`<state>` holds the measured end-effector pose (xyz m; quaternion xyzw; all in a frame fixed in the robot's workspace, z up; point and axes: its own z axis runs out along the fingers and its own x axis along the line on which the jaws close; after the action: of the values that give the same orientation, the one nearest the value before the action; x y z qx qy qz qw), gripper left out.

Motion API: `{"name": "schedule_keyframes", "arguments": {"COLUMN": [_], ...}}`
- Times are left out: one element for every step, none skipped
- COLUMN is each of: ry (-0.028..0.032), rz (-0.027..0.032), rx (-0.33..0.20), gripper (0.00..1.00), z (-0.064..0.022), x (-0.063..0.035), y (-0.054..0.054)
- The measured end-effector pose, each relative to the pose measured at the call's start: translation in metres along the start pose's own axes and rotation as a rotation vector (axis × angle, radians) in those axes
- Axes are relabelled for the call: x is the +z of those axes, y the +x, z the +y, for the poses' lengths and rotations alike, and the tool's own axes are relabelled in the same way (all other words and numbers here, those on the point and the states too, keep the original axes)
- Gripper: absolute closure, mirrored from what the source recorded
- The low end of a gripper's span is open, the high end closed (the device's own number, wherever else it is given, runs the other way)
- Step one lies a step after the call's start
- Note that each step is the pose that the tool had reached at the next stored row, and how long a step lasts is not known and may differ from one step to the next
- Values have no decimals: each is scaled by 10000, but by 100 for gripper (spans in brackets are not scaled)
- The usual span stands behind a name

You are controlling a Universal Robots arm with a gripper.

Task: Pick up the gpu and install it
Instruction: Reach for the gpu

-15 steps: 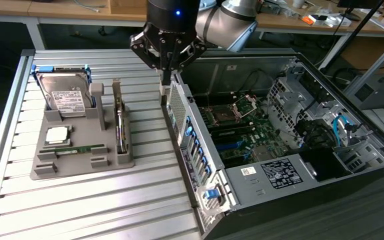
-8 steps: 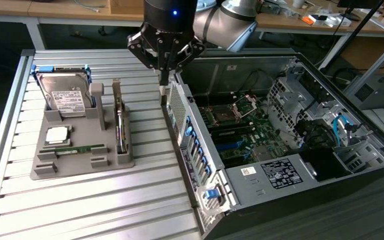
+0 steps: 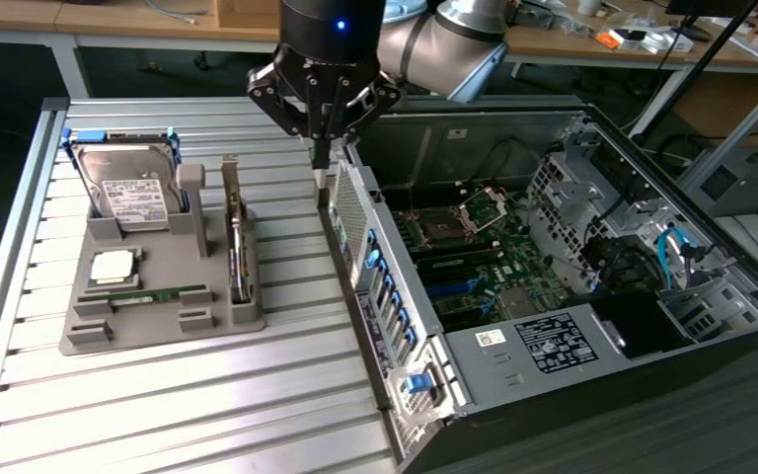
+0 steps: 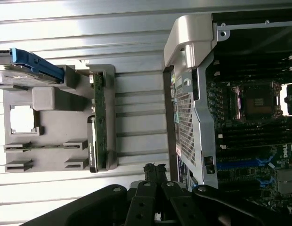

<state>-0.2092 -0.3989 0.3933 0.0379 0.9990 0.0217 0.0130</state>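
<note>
The task looks barely begun, as far as I can judge; the gpu [image 3: 237, 237] stands on its long edge in a slot of the grey tray [image 3: 155, 318], on the side of the tray nearest the computer case [image 3: 382, 286], and nothing has hold of it; the gripper [image 3: 323, 180] hangs above the strip of ribbed table [image 3: 194, 415] between the tray and the case, just beside the case's perforated rear wall and apart from the card, with its fingers pressed together and nothing between them; so the pick-up is not yet done and the install is all left to do; the case lies open on its side, its motherboard [image 3: 485, 259] is bare, and no card sits in its expansion slots that I can see; the hard drive [image 3: 135, 193], the small memory stick [image 3: 155, 294] and the square processor chip [image 3: 113, 265] also lie in the tray; as for writing, the hard drive bears a white label with dark print too fine to read; a black label with white print [image 3: 557, 341] sits on the grey metal cover along the case's near side, likewise unreadable; white letters on the board at the edge of the wrist view are cut off and I cannot make them out.
</note>
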Motion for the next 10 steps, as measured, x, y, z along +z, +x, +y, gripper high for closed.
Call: {"name": "schedule_keyframes", "arguments": {"ry": [0,0,0,0,0,0,0,0,0,0], "rz": [0,0,-1,-1,0,0,-1,0,0,-1], "rx": [0,1,0,0,0,0,0,0,0,0], "gripper": [90,90,90,90,90,90,90,90,90,90], "z": [0,-1,-2,-2,-3,-3,-4,-4,-5,-5], "x": [0,0,0,0,-1,-1,-1,-1,-2,-2], "y": [5,15,22,26,35,44,50,55,60,64]}}
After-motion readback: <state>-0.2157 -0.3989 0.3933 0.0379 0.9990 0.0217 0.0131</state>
